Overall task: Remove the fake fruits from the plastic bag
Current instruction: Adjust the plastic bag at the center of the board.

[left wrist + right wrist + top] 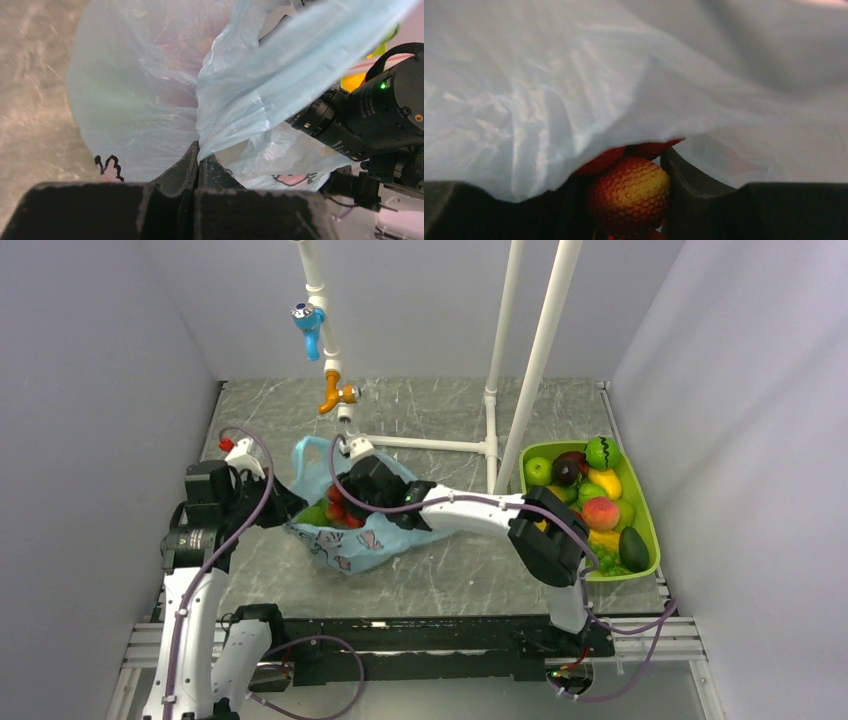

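Observation:
The light-blue plastic bag (355,545) lies left of the table's middle, its mouth open toward the left. Red and green fake fruits (335,508) show inside the mouth. My left gripper (290,505) is shut on the bag's edge; in the left wrist view the film (240,100) runs out from between the closed fingertips (199,155). My right gripper (345,502) reaches into the bag. In the right wrist view a bumpy red-and-yellow fruit (629,195) sits between its fingers, pressed against the right finger (684,185). Bag film (574,75) drapes over the left finger and partly hides it.
A green tray (652,508) full of fake fruits stands at the right edge. A white pipe frame (495,390) rises behind the bag, and a blue tap and an orange tap (325,360) hang above it. Grey walls close in on both sides.

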Tool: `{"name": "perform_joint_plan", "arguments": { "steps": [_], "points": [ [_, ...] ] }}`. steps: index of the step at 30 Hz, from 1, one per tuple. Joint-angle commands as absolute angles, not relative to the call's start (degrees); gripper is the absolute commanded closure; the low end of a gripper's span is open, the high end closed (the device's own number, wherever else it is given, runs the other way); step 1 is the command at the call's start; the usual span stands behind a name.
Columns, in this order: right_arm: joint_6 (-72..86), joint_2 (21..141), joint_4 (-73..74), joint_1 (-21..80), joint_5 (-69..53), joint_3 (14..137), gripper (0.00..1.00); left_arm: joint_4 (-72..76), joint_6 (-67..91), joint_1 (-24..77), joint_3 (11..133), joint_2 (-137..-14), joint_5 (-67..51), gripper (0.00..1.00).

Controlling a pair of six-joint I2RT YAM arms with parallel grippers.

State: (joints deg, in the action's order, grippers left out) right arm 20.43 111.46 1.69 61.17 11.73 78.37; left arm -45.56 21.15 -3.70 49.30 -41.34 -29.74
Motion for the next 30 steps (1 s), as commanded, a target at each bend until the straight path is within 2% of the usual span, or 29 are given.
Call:
{"name": "perform_joint_plan", "arguments": {
  "steps": [1,6,11,17,21,25,27,30],
  "points": [
    [17.4,107.6,2.6,61.0,11.5,84.0,1.00,-42.9,20.7,-4.0,54.9,-41.6,-25.5,1.00],
    [21.7,102.6,0.3,61.1,6.0,80.7,1.00,-44.0,18.9,-4.0,48.2,-40.0,-26.3,1.00],
    [25.9,101.9,-8.6,61.1,1.5,71.5,1.00,-47.2,20.4,-3.8,44.3,-36.4,-29.9,1.00],
    [25.5,103.1,-9.4,61.0,1.3,72.0,1.00,-54.7,21.1,-3.8,41.5,-33.4,-32.1,1.00],
    [23.7,105.1,-9.9,60.9,1.0,76.0,0.82,-53.1,22.3,-3.7,34.4,-31.7,-35.6,1.00],
    [25.3,107.4,-10.0,60.7,0.3,80.7,0.80,-50.8,23.6,-3.7,32.7,-30.2,-37.5,1.00],
    [25.8,108.3,-8.8,60.7,0.7,82.8,0.68,-50.5,23.4,-3.7,32.9,-29.9,-37.8,1.00],
    [25.3,108.3,-9.6,60.6,0.4,83.0,0.73,-50.8,23.0,-3.7,32.9,-30.4,-38.0,1.00]
  ]
}}
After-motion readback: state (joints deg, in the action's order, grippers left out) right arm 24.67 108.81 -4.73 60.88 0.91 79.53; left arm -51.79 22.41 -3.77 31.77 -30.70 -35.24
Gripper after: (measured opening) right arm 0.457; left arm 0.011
